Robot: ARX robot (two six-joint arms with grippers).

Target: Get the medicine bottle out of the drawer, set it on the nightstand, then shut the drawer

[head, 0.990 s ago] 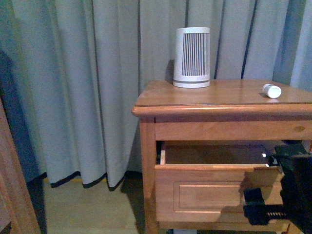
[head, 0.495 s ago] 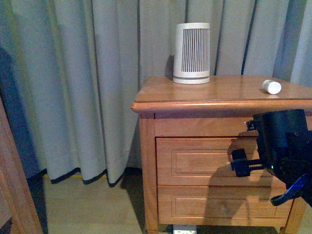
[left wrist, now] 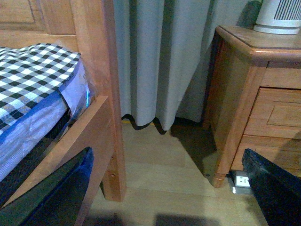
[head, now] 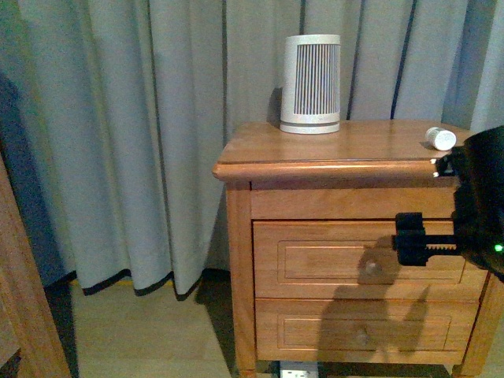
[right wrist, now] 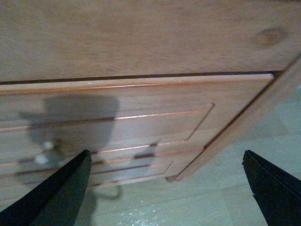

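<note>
The nightstand (head: 331, 146) stands at the right of the front view, and its upper drawer (head: 315, 260) is shut, flush with the front, its round knob (head: 372, 268) showing. The tiny white medicine bottle (head: 439, 138) lies on its side on the top, near the right edge. My right arm (head: 476, 213) hangs in front of the nightstand's right side, level with the upper drawer. In the right wrist view my right gripper (right wrist: 164, 188) is open and empty, close to the drawer front (right wrist: 117, 117). My left gripper (left wrist: 169, 188) is open and empty, high over the floor, left of the nightstand (left wrist: 244, 84).
A tall ribbed white device (head: 310, 83) stands at the back of the nightstand top. The shallower lower drawer (head: 315, 331) is shut. Grey curtains (head: 142, 142) hang behind. A wooden bed post (left wrist: 94, 70) and a checked mattress (left wrist: 33, 80) lie to the left. A white socket (left wrist: 242, 180) sits by the nightstand's foot.
The upper drawer was open a second ago and is now shut. My right arm has risen and drawn back to the right. The bottle has stayed on top.
</note>
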